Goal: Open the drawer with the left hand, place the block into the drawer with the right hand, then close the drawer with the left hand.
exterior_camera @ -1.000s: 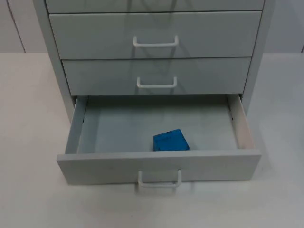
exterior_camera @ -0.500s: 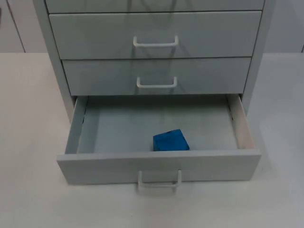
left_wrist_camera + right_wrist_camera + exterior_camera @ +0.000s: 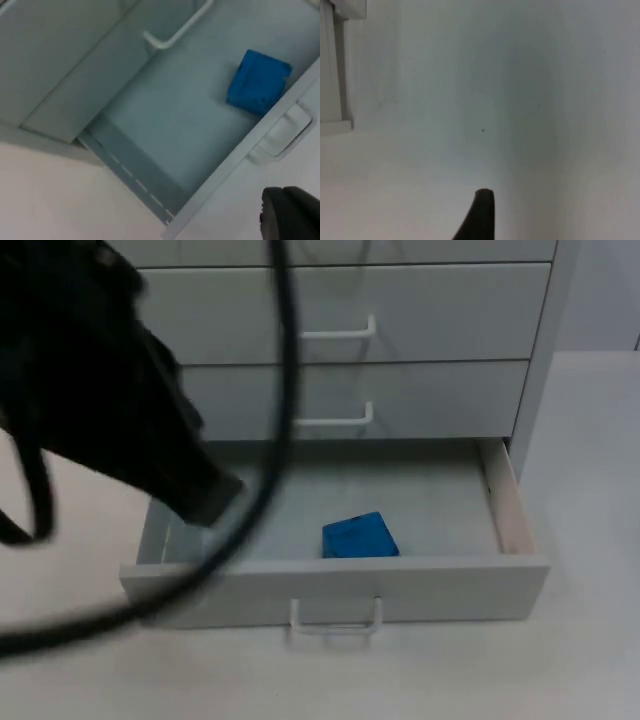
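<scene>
The left arm (image 3: 110,410) has swung into the upper left of the top view within the last half second; it now hangs over the left end of the open bottom drawer (image 3: 335,590) of the grey cabinet (image 3: 540,360). The blue block (image 3: 360,536) lies inside, near the front wall, so closing is judged the remaining step. The left pincer (image 3: 287,212) is near the drawer handle (image 3: 335,622); whether it is open cannot be told. The right pincer (image 3: 480,212) waits over bare surface (image 3: 520,100), state likewise unclear. No writing is legible.
</scene>
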Tool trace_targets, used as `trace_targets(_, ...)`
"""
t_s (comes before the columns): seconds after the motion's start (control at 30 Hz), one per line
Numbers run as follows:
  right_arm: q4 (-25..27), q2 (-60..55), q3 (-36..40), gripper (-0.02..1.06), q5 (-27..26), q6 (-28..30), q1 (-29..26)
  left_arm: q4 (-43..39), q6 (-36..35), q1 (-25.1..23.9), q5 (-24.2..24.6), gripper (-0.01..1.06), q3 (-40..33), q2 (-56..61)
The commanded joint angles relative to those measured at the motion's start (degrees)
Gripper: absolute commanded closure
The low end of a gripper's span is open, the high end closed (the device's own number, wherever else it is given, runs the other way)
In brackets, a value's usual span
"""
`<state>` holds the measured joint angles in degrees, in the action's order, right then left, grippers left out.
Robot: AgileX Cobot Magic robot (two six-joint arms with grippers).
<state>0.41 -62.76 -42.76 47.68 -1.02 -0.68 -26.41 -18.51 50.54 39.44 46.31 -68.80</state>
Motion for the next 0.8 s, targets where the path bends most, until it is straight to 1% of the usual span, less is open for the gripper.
trace_targets(0.0, 0.0, 0.4, 0.2, 0.26, -0.1, 0.6, -0.3, -9.3, -7.3, 5.2, -0.7, 1.05, 0.3, -3.9)
trace_targets(0.1, 0.0, 0.4, 0.2, 0.26, 0.4, 0.6, -0.1, -17.0, -14.1, 9.6, -0.7, 1.05, 0.3, -10.6)
trace_targets(0.17, 0.0, 0.4, 0.2, 0.26, 0.4, 0.6, -0.1, -21.1, -17.2, 11.5, -0.8, 1.05, 0.3, -14.5)
trace_targets(0.2, 0.0, 0.4, 0.2, 0.26, 0.4, 0.6, -0.1, -21.1, -17.2, 11.5, -0.8, 1.05, 0.3, -14.5)
trace_targets(0.33, 0.0, 0.4, 0.2, 0.26, 0.4, 0.6, -0.1, -29.0, -21.2, 14.7, -2.2, 1.05, 0.3, -21.2)
trace_targets(0.53, 0.0, 0.4, 0.2, 0.26, 0.4, 0.6, -0.1, -34.5, -25.6, 15.1, -2.8, 1.05, 0.3, -28.4)
trace_targets(0.6, 0.0, 0.4, 0.2, 0.26, 0.4, 0.6, -0.1, -35.2, -25.9, 15.1, -3.1, 1.05, 0.3, -29.4)
trace_targets(0.67, 0.0, 0.4, 0.2, 0.26, 0.1, 0.6, -0.1, -36.0, -25.9, 15.1, -6.5, 1.05, 0.3, -31.1)
trace_targets(0.77, 0.1, 0.4, 0.2, 0.26, -0.1, 0.6, -0.1, -37.7, -26.6, 15.1, -7.9, 1.05, 0.3, -32.4)
